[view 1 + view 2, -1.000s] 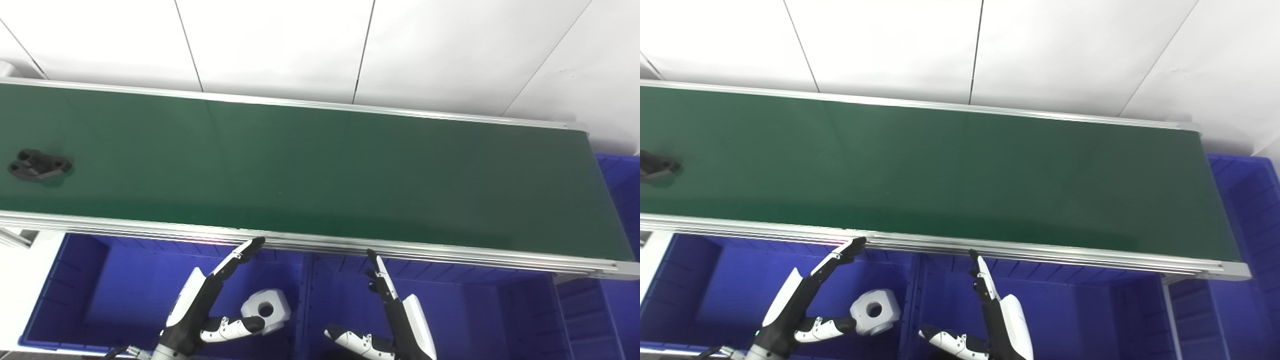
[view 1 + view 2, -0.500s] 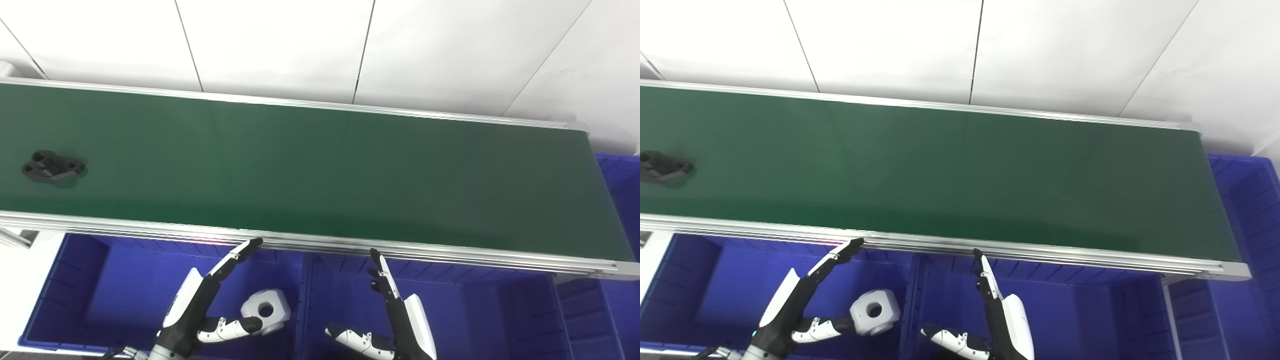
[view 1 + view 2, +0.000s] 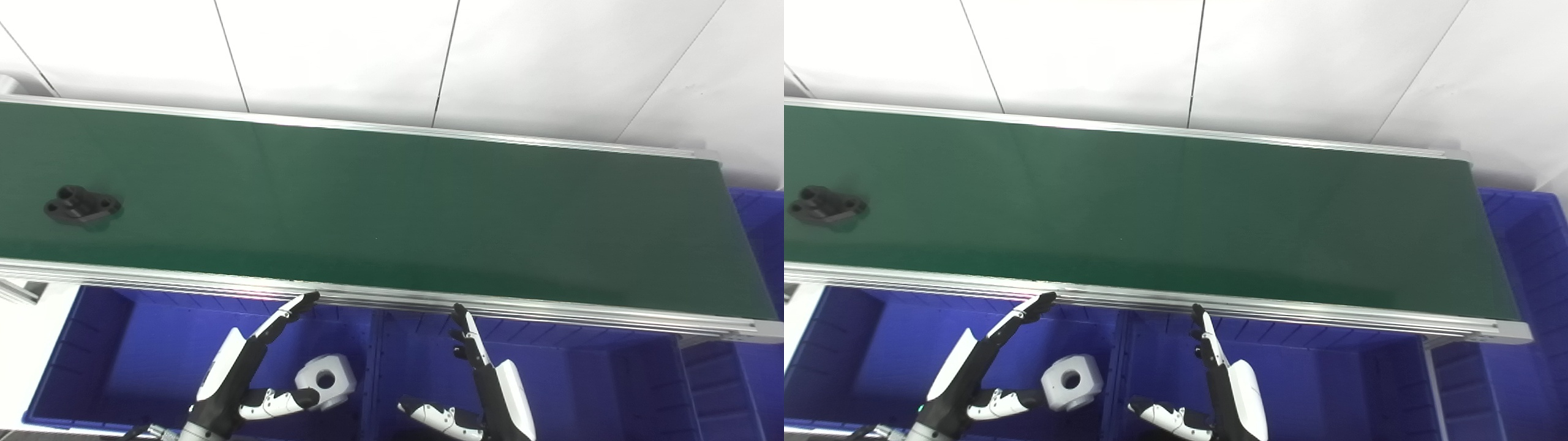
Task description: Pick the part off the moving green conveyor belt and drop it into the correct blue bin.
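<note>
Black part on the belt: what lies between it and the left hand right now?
In the left eye view, only bare green belt and its aluminium front rail separate the black part from the open left hand.

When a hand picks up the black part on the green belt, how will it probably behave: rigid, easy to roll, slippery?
The black part looks like a solid moulded piece with holes, so probably rigid. It lies flat and low on the green belt, so it seems unlikely to roll or tip. Its low profile may make it awkward to grip from above.

both robot hands, left robot hand (image 3: 245,383) and right robot hand (image 3: 484,392), splayed, empty.
</note>
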You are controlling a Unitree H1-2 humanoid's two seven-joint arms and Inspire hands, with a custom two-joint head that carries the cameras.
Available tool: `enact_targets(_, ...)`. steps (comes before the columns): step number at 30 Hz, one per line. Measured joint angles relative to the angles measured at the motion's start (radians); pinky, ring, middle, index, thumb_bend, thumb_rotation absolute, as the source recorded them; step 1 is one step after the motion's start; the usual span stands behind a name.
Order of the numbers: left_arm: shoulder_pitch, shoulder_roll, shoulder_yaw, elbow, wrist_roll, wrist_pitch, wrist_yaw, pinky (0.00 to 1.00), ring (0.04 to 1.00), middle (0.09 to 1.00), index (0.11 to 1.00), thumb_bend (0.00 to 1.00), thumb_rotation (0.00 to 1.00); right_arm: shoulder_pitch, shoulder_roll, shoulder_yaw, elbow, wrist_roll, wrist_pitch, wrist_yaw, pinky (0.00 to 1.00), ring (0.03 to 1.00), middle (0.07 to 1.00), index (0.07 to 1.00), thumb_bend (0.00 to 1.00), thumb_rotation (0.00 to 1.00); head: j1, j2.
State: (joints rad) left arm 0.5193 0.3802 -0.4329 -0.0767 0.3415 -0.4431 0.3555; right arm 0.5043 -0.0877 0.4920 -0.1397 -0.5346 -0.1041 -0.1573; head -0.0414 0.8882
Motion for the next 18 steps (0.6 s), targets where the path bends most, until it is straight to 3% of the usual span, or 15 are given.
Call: enact_targets(18,0.0,0.0,0.001,0.0,0.0,0.0,0.0,0.84,0.873,0.889,0.896,0.72,0.84,-0.001,-0.001,0.0,0.0,-0.003,0.0,0.008,0.82,0.901,0.954,1.0,0.91,0.53,0.002,-0.002)
